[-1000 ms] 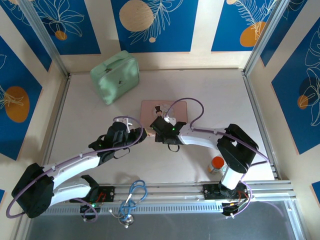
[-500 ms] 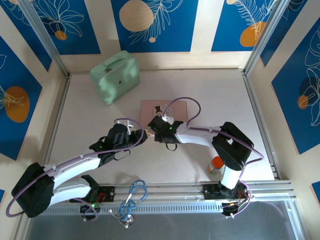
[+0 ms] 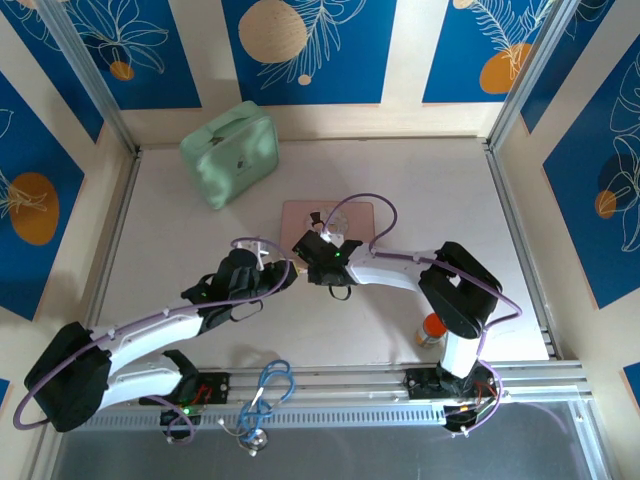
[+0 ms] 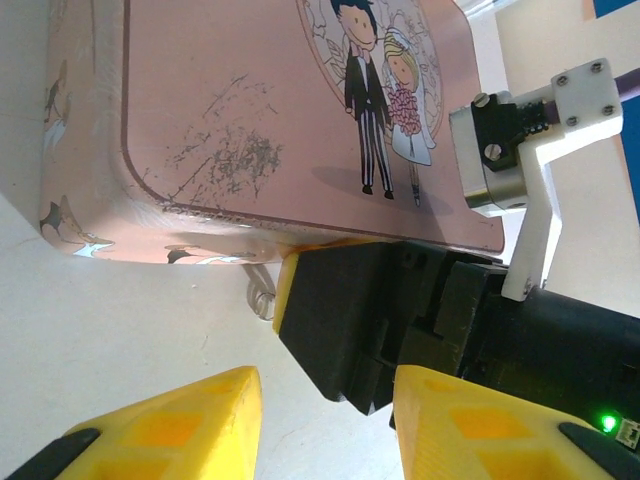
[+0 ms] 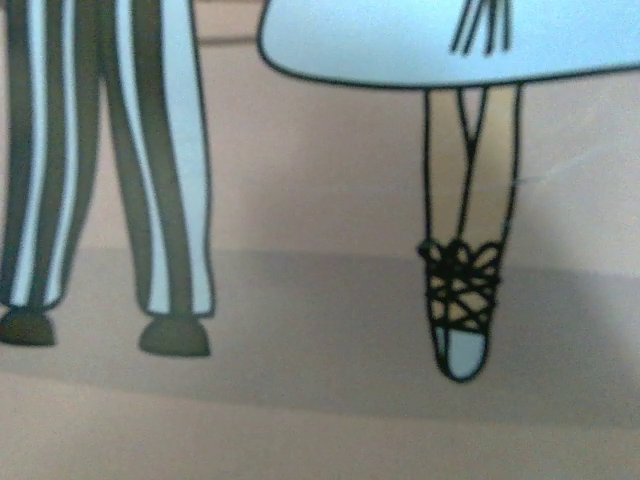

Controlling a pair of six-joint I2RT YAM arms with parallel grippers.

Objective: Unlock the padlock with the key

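Left gripper (image 4: pixel 322 425) partly open, empty, beside the pink tin (image 4: pixel 250 120). Right gripper (image 3: pixel 303 246) closure cannot be told. Unlocking judged not yet done.

A mint-green case (image 3: pixel 231 152) sits at the counter's (image 3: pixel 170 230) far left. A pink picture tin (image 3: pixel 360 218) lies mid-counter. An orange-capped bottle (image 3: pixel 433 328) stands near right.

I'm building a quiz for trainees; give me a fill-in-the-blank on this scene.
The tin pictures a bride and ____. The left gripper is ____, holding nothing. The case at the far left is ____. The small bottle has an ____ cap.
Missing: groom; open; green; orange.
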